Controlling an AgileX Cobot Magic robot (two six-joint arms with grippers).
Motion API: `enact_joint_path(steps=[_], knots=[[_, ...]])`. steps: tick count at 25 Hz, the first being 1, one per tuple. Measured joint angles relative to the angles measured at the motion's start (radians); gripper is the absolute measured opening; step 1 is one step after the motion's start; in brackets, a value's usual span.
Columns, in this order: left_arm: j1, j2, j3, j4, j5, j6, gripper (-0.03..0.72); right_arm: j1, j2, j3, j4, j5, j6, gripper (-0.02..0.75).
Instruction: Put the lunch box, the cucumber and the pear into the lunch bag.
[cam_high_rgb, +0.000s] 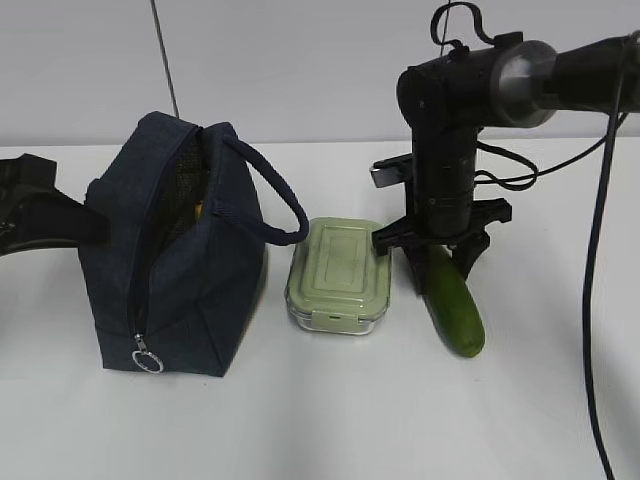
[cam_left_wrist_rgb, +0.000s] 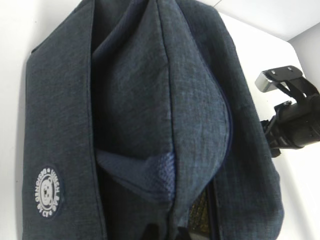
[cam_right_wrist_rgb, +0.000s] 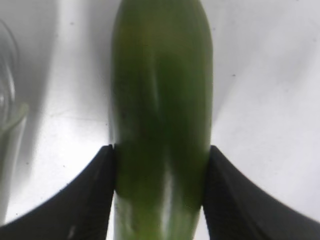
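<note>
The navy lunch bag (cam_high_rgb: 180, 270) stands at the left with its zip open and its ring pull (cam_high_rgb: 147, 358) hanging low. A small yellow patch (cam_high_rgb: 200, 210) shows inside the opening; I cannot tell whether it is the pear. The lunch box (cam_high_rgb: 338, 275) with its sage-green lid sits just right of the bag. The cucumber (cam_high_rgb: 455, 305) lies on the table right of the box. My right gripper (cam_high_rgb: 435, 250) is closing on its far end, fingers pressing both sides (cam_right_wrist_rgb: 161, 150). My left gripper (cam_left_wrist_rgb: 167, 232) pinches a fold of the bag (cam_left_wrist_rgb: 150, 100); its fingers barely show.
The white table (cam_high_rgb: 330, 420) extends in front of all three things. My left arm (cam_high_rgb: 40, 215) reaches in to the bag from the left edge. The right arm's cable (cam_high_rgb: 590, 300) hangs down at the far right. A grey wall stands behind the table.
</note>
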Motion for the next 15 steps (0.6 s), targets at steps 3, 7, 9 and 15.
enact_joint_path(steps=[3, 7, 9, 15], knots=[[0.000, 0.000, 0.000, 0.000, 0.000, 0.000, 0.003, -0.006, 0.000, 0.000, -0.001, 0.000, 0.000, 0.363], [0.000, 0.000, 0.000, 0.000, 0.000, 0.000, 0.003, -0.006, -0.004, 0.000, -0.004, 0.000, 0.000, 0.361], [0.000, 0.000, 0.000, 0.000, 0.000, 0.000, 0.003, -0.006, -0.018, 0.002, -0.011, -0.001, 0.000, 0.360], [0.000, 0.000, 0.000, 0.000, 0.000, 0.000, 0.003, -0.008, -0.161, 0.002, -0.035, -0.001, 0.000, 0.359]])
